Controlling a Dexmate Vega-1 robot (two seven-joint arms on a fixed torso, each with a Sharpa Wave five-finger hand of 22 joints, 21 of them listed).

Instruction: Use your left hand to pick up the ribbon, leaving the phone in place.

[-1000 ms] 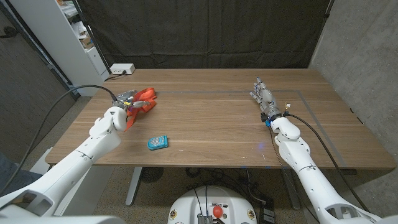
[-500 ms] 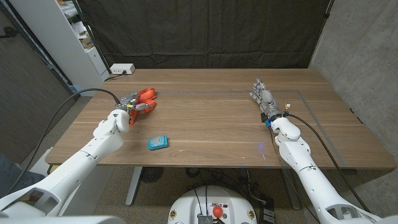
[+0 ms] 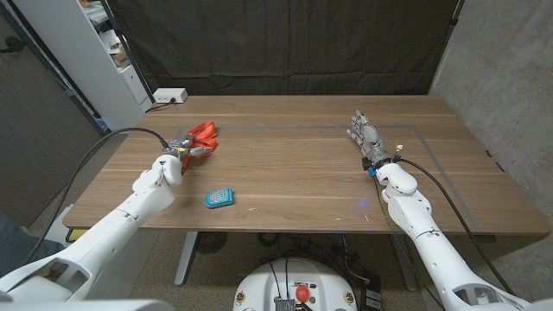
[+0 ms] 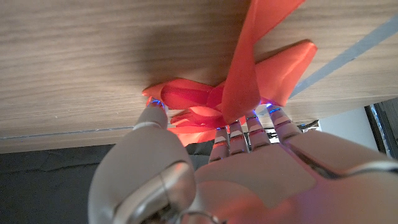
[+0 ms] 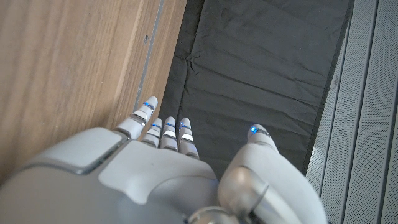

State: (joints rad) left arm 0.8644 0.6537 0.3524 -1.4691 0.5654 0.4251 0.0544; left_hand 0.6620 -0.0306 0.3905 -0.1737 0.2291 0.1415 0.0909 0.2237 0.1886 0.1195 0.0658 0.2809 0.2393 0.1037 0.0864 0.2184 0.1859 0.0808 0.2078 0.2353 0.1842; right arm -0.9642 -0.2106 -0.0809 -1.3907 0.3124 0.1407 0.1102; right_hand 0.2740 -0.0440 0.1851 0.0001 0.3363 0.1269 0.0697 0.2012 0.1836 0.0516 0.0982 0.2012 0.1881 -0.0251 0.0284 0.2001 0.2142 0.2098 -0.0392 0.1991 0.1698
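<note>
Left robot hand (image 3: 179, 149) is closed on the orange ribbon (image 3: 202, 136), fingertips (image 4: 247, 127) pinching it w/ the thumb; in the left wrist view the ribbon's loops and a long tail fan out past the fingers, over the wood. From the head view the ribbon sits at the hand's far side, near the left rear of the worktop (image 3: 294, 164); whether it's clear of the surface or just touching it is hard to tell. Small blue phone (image 3: 219, 198) lies flat on the worktop, nearer the front edge, to the right of the left arm and apart from hand and ribbon. Right robot hand (image 3: 365, 134) is over the worktop's right side, holding nothing, fingers straight and apart, thumb spread, well away from both things. White power strip (image 3: 169, 96) at the far left corner.
</note>
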